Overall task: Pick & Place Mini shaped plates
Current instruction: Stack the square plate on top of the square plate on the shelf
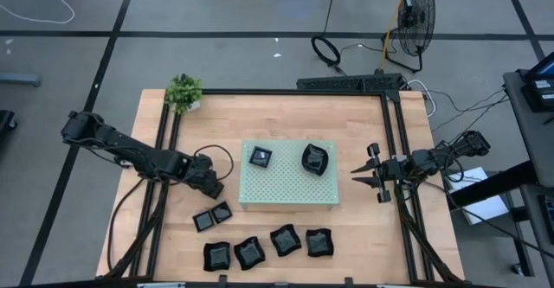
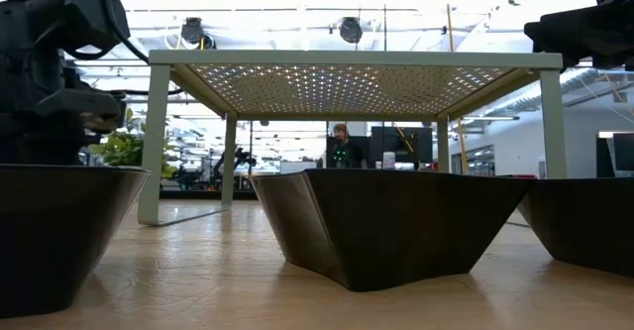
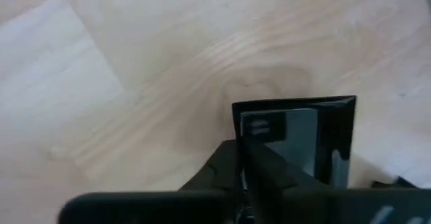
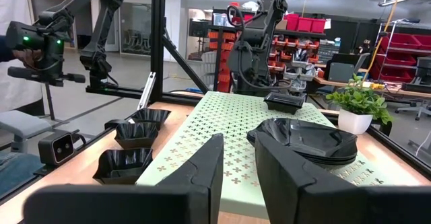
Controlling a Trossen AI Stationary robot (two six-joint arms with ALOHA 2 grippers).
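Desk [image 1: 363, 219]: wooden, no readable writing on anything.
Green board [image 1: 290, 193]: centre of desk; carries a small square plate [image 1: 260, 156] and a stack of leaf-like plates [image 1: 315, 159].
Front plates: four wavy-edged plates [image 1: 268, 247] in a near row; two tiny squares [image 1: 212, 216] left of the board.
Left jaws [image 3: 246, 163]: closed on a square plate's rim [image 3: 296, 136].
Right jaws [image 1: 374, 177]: partly open, holding nothing, right of the board.

Bright overhead lights – backlit low view, left wrist view blurry w/ glare.
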